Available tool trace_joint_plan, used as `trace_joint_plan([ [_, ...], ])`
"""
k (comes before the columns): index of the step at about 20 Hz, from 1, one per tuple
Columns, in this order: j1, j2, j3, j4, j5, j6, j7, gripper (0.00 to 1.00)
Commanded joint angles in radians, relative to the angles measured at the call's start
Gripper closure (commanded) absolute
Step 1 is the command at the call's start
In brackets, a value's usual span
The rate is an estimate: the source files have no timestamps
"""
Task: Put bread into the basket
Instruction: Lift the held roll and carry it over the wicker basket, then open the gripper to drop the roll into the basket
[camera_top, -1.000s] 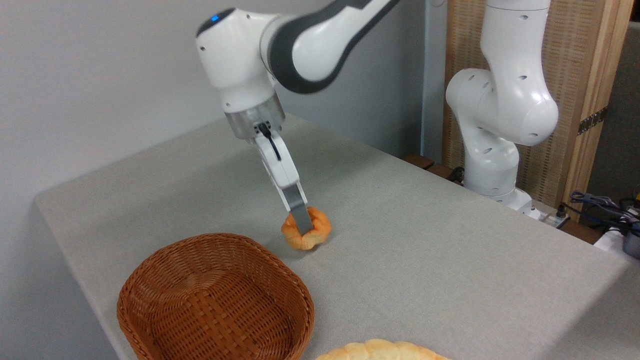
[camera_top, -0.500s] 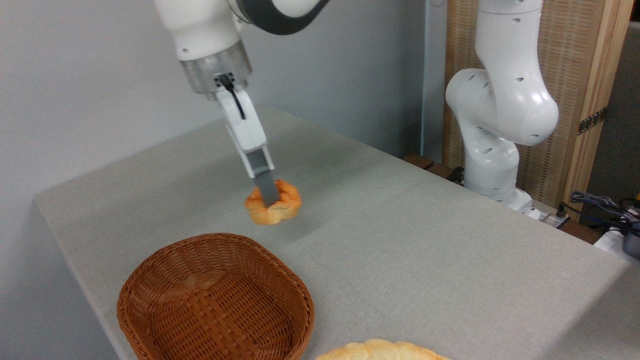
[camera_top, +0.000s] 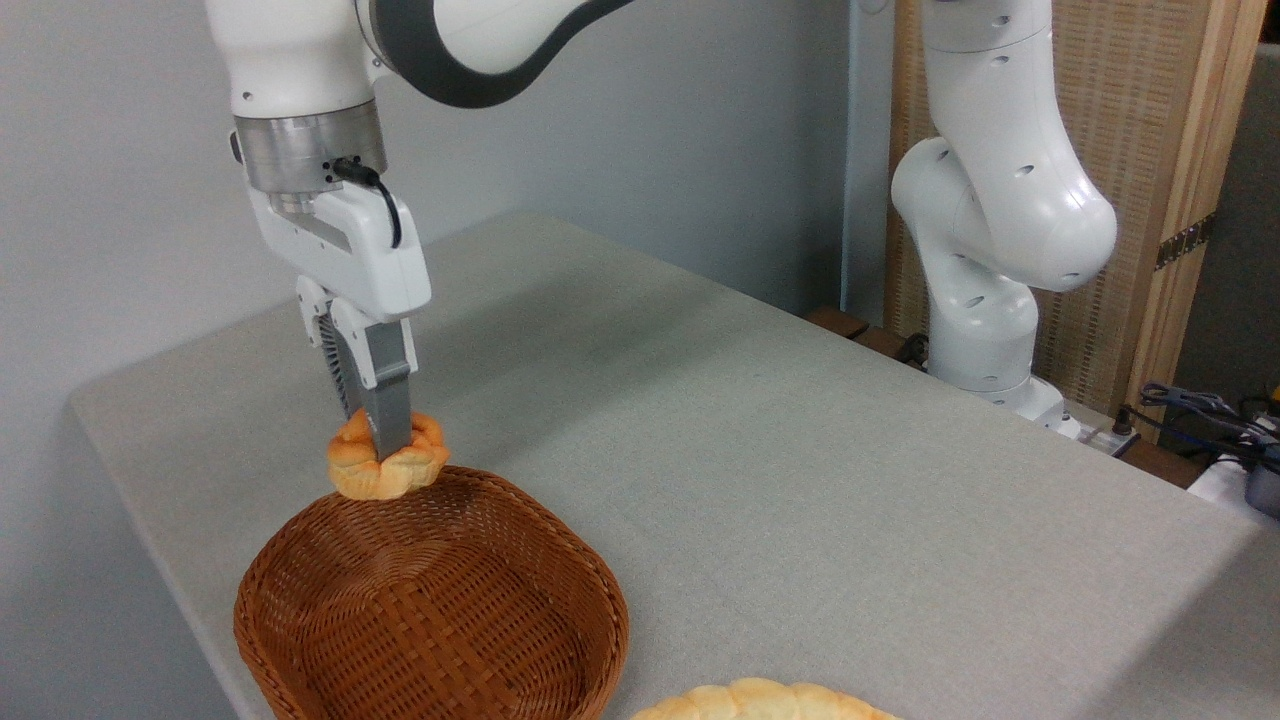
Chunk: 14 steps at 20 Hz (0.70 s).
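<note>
fingers (camera_top: 385, 455) clamped on bread (camera_top: 388, 463) | above basket (camera_top: 430, 600) far rim | interior empty

The bread (camera_top: 388, 468) hangs above the basket's (camera_top: 300, 540) far rim, loaf (camera_top: 762, 702) right.

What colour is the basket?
The basket is reddish-brown woven wicker, seen in the fixed camera view.
</note>
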Motion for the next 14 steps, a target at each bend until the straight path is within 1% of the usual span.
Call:
trace_joint_plan([
  [1,-0.002,0.014,-0.002,0.016,0.014,0.024,-0.018,0.08],
  [2,-0.003,0.014,-0.005,0.014,0.042,0.024,-0.018,0.0],
  [3,-0.003,0.014,-0.007,0.014,0.06,0.024,-0.017,0.0],
  [4,-0.003,0.014,-0.007,0.014,0.065,0.024,-0.015,0.0],
  [14,-0.006,0.015,-0.008,0.011,0.074,0.024,-0.018,0.0],
])
